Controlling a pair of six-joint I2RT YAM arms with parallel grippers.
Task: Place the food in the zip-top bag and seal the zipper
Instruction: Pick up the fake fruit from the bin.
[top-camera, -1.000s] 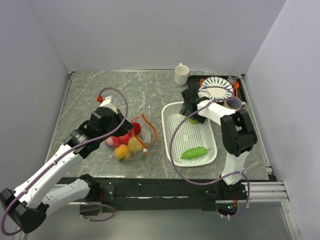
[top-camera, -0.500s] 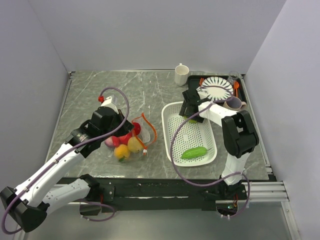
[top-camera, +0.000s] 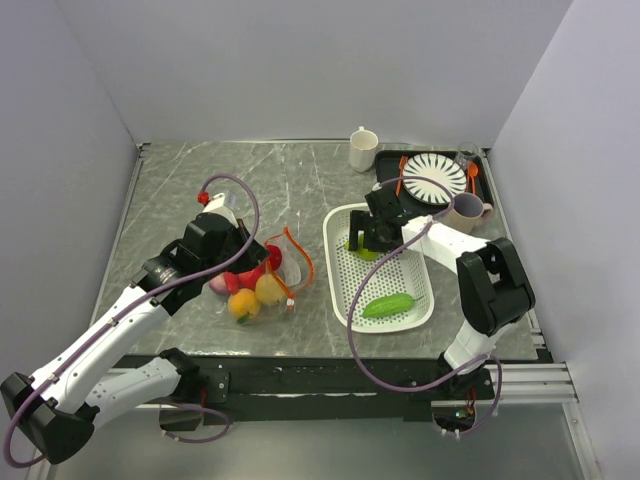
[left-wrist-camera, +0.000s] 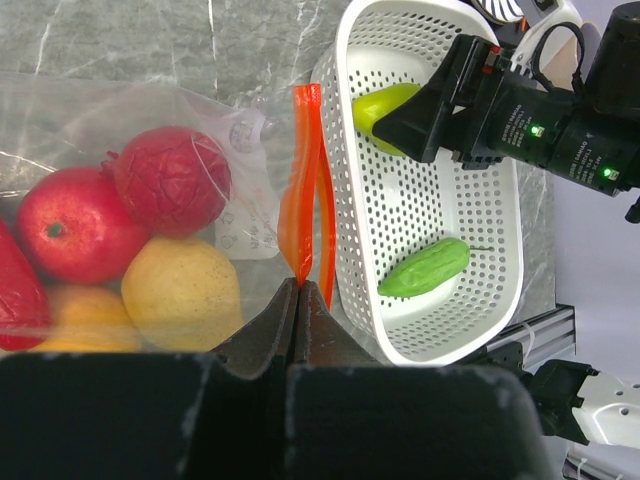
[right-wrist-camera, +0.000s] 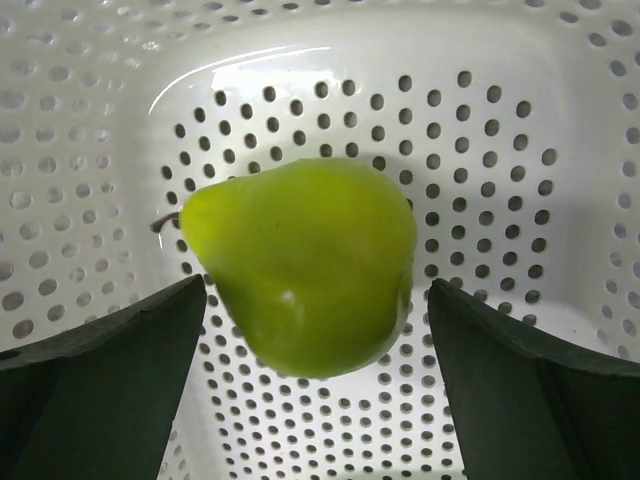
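The left tool is clenched on the orange-red zipper strip of the clear crinkly zip-top bag, its red and yellow toy fruits partly cut off. In the white perforated basket the released right tool straddles a green pear-shaped toy fruit, mostly hiding it from above.

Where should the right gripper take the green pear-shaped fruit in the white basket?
Across its wide belly, from straight above. The green pear lies on its side in the basket, narrow stem end tapering off, and the open right gripper has a finger either side.
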